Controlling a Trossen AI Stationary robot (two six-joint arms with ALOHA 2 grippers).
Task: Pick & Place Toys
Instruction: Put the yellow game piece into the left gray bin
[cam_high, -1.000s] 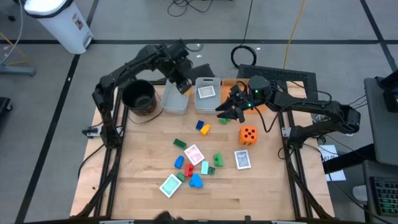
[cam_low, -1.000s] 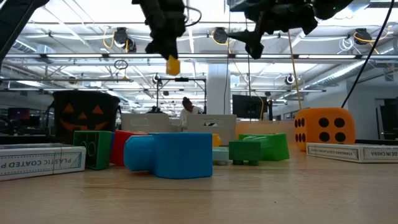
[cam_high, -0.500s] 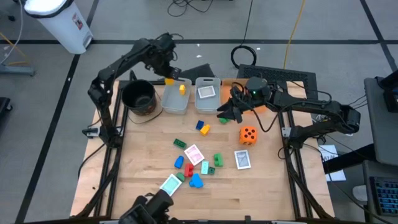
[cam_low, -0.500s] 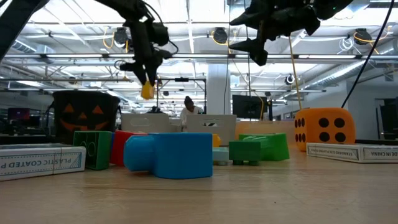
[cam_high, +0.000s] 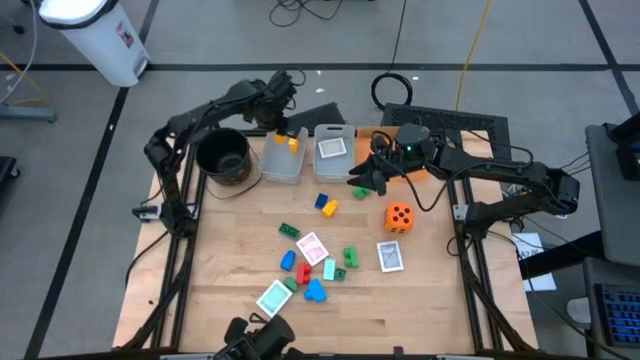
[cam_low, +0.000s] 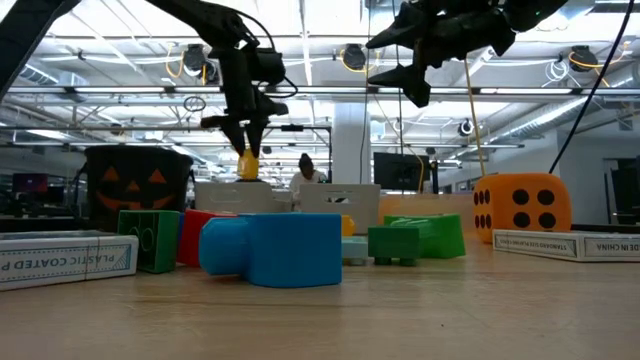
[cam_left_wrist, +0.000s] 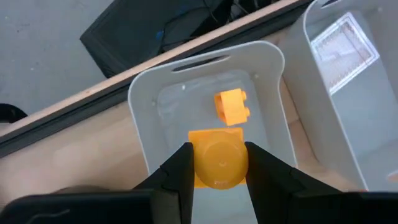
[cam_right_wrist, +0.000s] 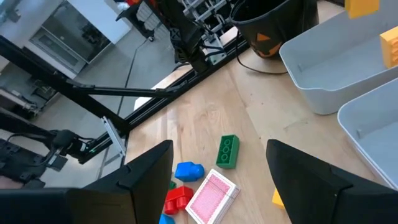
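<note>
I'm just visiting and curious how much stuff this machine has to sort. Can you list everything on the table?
Pot: one, black, by the left arm.
Bins: two, clear, beside the pot.
Binned block: one, orange-yellow, in the bin next to the pot.
Binned card: one, in the other bin.
Loose blocks: about ten, green, blue, red, yellow, mid-table.
Loose cards: three, among the blocks.
Die: one, orange, right of the blocks.
Left gripper: shut on held block, orange-yellow, above the first bin.
Right gripper: open, empty, right of the bins.
</note>
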